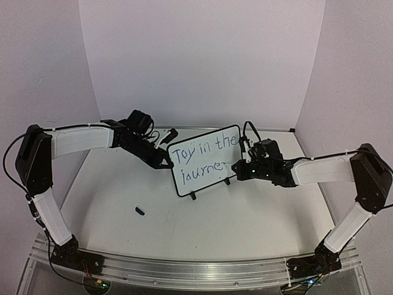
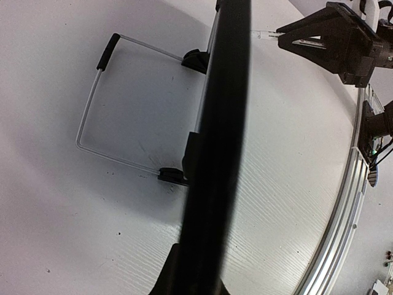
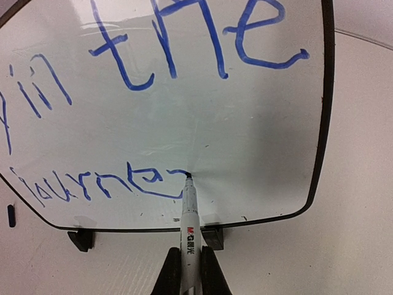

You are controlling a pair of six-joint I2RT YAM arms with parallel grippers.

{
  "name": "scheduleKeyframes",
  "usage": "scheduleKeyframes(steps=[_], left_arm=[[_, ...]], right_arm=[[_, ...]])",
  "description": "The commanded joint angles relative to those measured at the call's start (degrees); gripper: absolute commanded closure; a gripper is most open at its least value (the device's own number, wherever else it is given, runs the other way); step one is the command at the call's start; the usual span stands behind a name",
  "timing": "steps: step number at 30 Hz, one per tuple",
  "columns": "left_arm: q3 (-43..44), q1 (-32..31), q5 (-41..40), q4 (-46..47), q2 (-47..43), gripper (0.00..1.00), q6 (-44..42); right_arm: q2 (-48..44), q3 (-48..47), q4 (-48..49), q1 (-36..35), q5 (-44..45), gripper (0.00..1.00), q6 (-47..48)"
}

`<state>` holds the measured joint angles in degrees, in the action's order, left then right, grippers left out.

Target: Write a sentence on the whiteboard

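The whiteboard [image 1: 210, 179] stands tilted at the table's middle, black-framed, on two small feet. On it the blue sentence [image 1: 203, 153] reads "Toy in the" over "journe". My left gripper [image 1: 164, 161] is shut on the board's left edge, and that dark edge [image 2: 216, 153] runs down the middle of the left wrist view. My right gripper [image 3: 190, 271] is shut on a white marker [image 3: 190, 236]. The marker's tip [image 3: 188, 176] touches the board at the end of the lower line. In the top view the right gripper [image 1: 237, 169] sits at the board's lower right.
A small dark marker cap [image 1: 140, 211] lies on the table in front of the board, to the left. A wire stand [image 2: 92, 117] props the board from behind. An aluminium rail [image 1: 196, 270] runs along the near edge. White walls close the back and sides.
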<state>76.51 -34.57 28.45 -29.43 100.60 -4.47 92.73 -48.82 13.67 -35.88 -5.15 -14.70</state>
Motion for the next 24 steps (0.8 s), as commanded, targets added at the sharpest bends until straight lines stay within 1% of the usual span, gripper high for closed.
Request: scheduleKeyframes(steps=[1, 7, 17, 24], left_arm=[[-0.18, -0.77, -4.20, -4.36, 3.04, 1.00, -1.42], [-0.15, -0.77, -4.11, -4.37, 2.93, 1.00, -1.44], [-0.22, -0.81, -4.05, -4.30, 2.98, 1.00, -1.42], [-0.18, -0.78, -4.04, -4.28, 3.17, 1.00, -1.46]], right_arm=[[1.41, 0.48, 1.62, 0.63, 1.72, 1.00, -0.24], [1.14, 0.87, 1.56, 0.58, 1.75, 1.00, -0.48], [-6.08, 2.43, 0.57, 0.63, 2.10, 1.00, -0.83], [-4.35, 0.63, 0.86, 0.59, 3.13, 1.00, 0.24]])
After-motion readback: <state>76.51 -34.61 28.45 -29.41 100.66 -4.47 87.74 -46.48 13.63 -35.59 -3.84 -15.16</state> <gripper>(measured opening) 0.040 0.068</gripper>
